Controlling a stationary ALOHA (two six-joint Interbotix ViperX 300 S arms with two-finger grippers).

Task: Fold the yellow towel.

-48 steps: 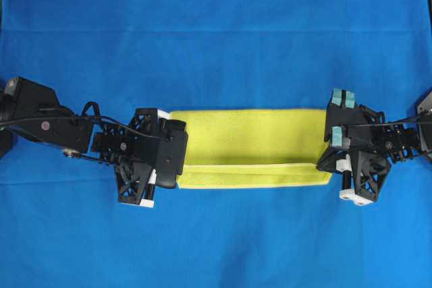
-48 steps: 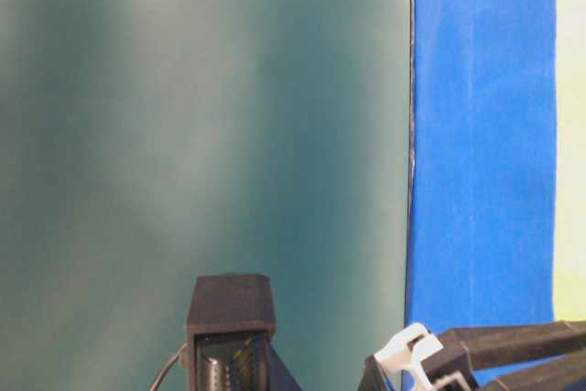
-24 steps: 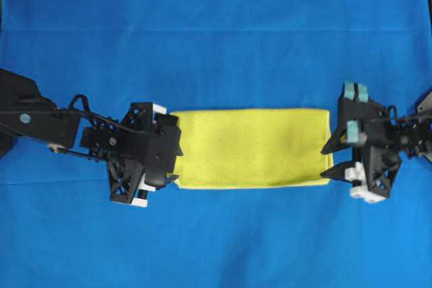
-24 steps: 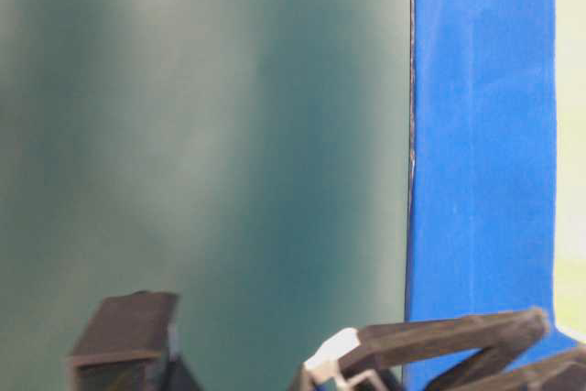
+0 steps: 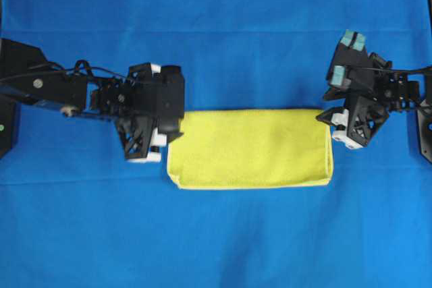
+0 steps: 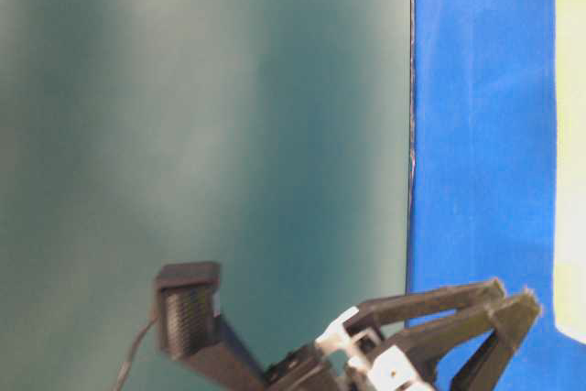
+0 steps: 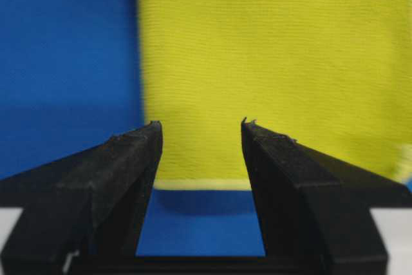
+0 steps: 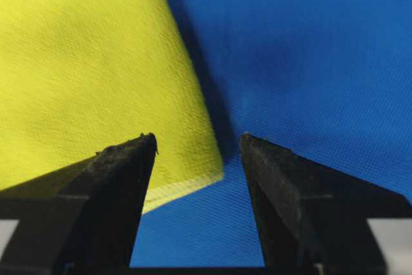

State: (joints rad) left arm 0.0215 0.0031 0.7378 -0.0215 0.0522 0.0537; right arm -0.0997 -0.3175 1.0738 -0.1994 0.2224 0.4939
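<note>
The bright-yellow fuzzy microfibre towel (image 5: pixel 250 148) lay folded into a flat rectangle on the large blue cloth (image 5: pixel 216 32). The left gripper (image 7: pixel 199 134) and right gripper (image 8: pixel 198 146) hung at its two far corners, jaws apart and empty.

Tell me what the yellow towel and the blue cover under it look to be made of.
Towel: probably microfibre, matte and fuzzy, with fine woven ribbing in the wrist views and a paler stitched hem. Blue cloth: thin, smooth, matte fabric, possibly non-woven; faint creases and a fine pebbled grain show.
</note>
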